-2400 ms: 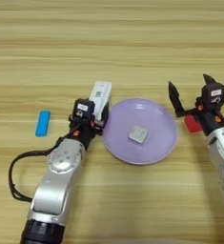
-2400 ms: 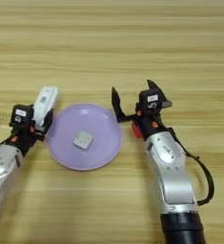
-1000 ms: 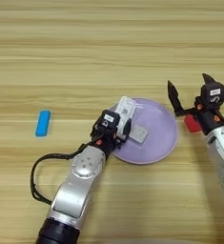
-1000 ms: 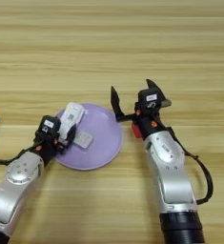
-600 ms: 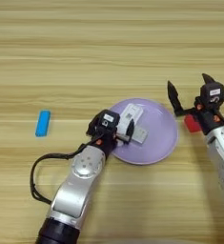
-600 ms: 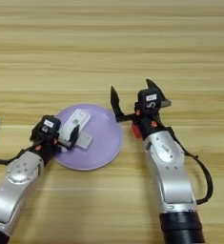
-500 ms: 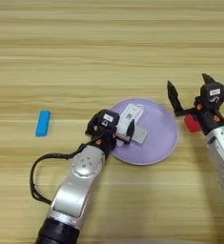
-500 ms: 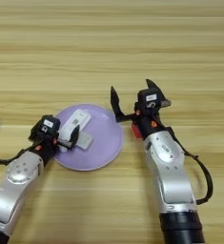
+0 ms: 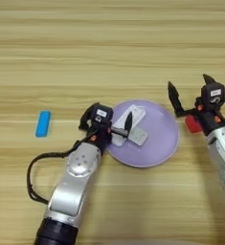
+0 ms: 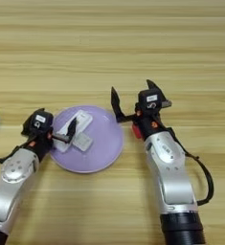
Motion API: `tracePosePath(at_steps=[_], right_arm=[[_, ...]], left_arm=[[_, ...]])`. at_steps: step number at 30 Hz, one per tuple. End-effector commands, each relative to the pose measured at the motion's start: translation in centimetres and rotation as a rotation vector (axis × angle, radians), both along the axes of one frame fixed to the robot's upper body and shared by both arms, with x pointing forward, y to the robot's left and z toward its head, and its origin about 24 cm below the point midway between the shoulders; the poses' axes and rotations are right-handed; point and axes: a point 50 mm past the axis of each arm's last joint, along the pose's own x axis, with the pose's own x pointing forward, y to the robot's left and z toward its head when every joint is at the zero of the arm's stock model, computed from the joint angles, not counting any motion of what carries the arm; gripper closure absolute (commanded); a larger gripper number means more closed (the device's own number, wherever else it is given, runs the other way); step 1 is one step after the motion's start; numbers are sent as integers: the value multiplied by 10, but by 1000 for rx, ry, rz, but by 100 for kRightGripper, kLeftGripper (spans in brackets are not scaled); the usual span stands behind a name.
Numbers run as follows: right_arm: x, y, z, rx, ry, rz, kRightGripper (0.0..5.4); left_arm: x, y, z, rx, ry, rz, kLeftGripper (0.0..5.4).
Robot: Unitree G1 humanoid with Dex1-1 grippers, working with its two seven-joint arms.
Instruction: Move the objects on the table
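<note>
Both eye views look steeply down from the head onto the table [image 9: 109,43], close above it. They share the purple plate [image 10: 106,153]; the left reaches further left.

My white stick [image 9: 127,126] lies slanted on the purple plate [image 9: 159,148], touching the pale grey block [image 9: 139,136]. The red cube [image 9: 192,124] sits on the worktop [image 9: 109,43] just beside the plate's right rim.
</note>
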Motion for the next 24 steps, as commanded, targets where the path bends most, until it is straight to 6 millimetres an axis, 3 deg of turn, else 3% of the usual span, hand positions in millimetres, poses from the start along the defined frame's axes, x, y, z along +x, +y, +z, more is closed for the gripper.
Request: tracePosePath(at_steps=[1, 13, 24], right_arm=[[2, -2, 2, -3, -3, -18, 0], [6, -23, 8, -5, -30, -130, 0], [9, -57, 9, -1, -23, -309, 0]], left_arm=[[4, 7, 9, -32, -59, 38, 2], [12, 33, 13, -25, -115, 154, 2], [7, 65, -5, 34, -77, 271, 2]])
